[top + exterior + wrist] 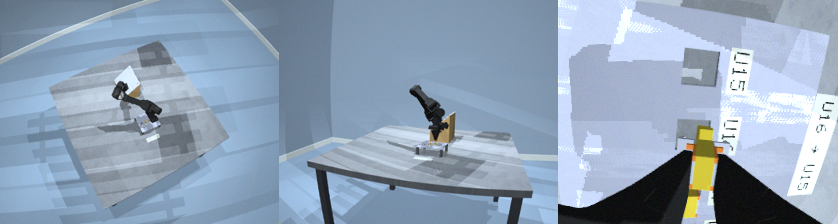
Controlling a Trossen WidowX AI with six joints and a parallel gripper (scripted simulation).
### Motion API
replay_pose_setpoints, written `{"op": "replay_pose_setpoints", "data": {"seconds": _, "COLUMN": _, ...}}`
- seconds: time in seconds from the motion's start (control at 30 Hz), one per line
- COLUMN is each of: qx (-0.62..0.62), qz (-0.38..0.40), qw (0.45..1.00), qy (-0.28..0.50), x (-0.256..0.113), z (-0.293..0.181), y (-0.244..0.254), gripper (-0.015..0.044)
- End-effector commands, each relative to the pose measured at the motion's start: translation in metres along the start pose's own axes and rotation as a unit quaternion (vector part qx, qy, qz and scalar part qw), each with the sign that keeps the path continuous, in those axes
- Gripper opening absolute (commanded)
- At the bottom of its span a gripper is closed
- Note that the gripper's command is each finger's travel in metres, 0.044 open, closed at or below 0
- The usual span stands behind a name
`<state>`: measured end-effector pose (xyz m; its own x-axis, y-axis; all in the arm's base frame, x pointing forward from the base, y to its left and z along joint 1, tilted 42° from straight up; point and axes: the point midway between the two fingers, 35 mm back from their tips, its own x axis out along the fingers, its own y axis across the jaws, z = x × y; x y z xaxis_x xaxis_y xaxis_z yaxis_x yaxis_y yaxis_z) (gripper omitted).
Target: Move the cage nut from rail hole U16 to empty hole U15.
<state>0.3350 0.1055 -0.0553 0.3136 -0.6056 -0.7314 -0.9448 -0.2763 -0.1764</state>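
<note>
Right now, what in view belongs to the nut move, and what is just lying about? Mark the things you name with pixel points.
In the job:
- held cage nut point(704, 167)
- jaws point(435, 140)
- hole U15 point(700, 67)
- rail plate point(139, 119) point(623, 100)
- "U16 → U15" strip point(812, 145)

Apparently not:
- wooden block point(135, 92) point(452, 128)

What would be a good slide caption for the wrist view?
The gripper grips a yellow cage nut near hole U16, with square hole U15 empty beyond.
</note>
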Motion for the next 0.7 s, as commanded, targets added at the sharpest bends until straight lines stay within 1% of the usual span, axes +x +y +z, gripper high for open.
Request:
{"op": "replay_pose_setpoints", "data": {"seconds": 0.0, "qx": 0.002, "qz": 0.0, "qw": 1.0, "qy": -0.002, "x": -0.0013, "z": 0.0005, "y": -0.0002, "gripper": 0.0029}}
{"op": "replay_pose_setpoints", "data": {"seconds": 0.67, "qx": 0.002, "qz": 0.0, "qw": 1.0, "qy": -0.003, "x": -0.0052, "z": 0.0005, "y": -0.0011, "gripper": 0.0029}}
